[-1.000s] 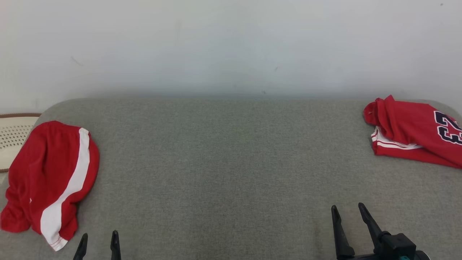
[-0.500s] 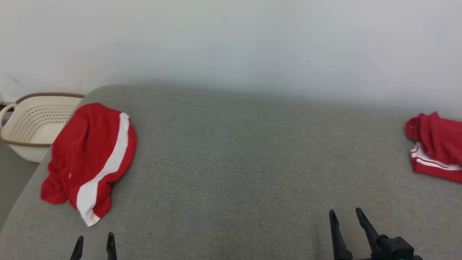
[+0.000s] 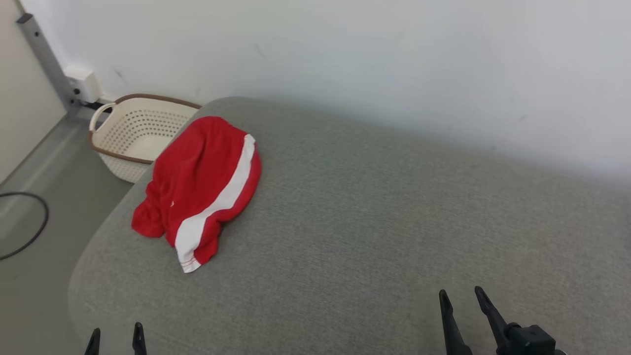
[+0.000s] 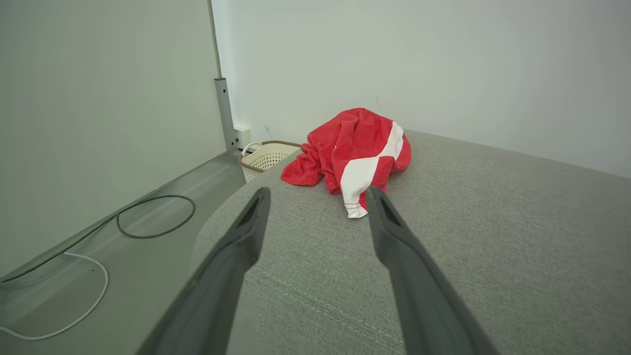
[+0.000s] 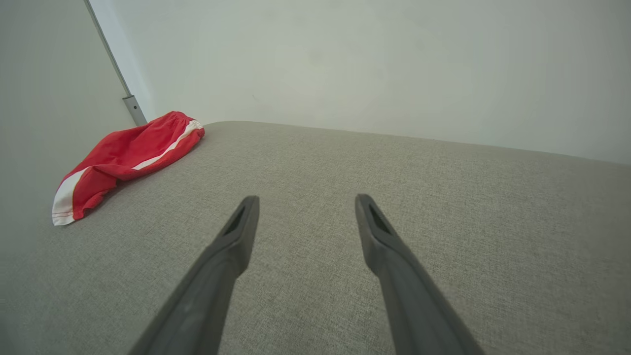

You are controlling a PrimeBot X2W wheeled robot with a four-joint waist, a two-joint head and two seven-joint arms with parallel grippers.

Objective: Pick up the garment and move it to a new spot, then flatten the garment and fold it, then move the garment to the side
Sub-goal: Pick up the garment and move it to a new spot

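Note:
The garment [image 3: 199, 185] is a crumpled red pair of shorts with a white side stripe, lying near the far left corner of the grey padded surface [image 3: 374, 222]. In the left wrist view the garment [image 4: 352, 148] lies ahead of my left gripper [image 4: 318, 195], which is open and empty. At the head view's bottom left edge my left gripper [image 3: 116, 333] shows just its tips. My right gripper [image 3: 461, 296] hovers open and empty over the near right of the surface. From the right wrist, the garment [image 5: 125, 158] is far off to the left of my right gripper [image 5: 303, 202].
A cream perforated basket [image 3: 133, 133] with a brown rim stands on the floor behind the surface's left corner. A dark cable [image 3: 29, 227] loops on the floor to the left. A white wall runs behind, with a metal post [image 3: 47, 59] and a wall box.
The head camera has swung left: the garment now sits nearer the middle, the basket and floor have come into view, and the red jersey at the right has left the picture. Both grippers stay open.

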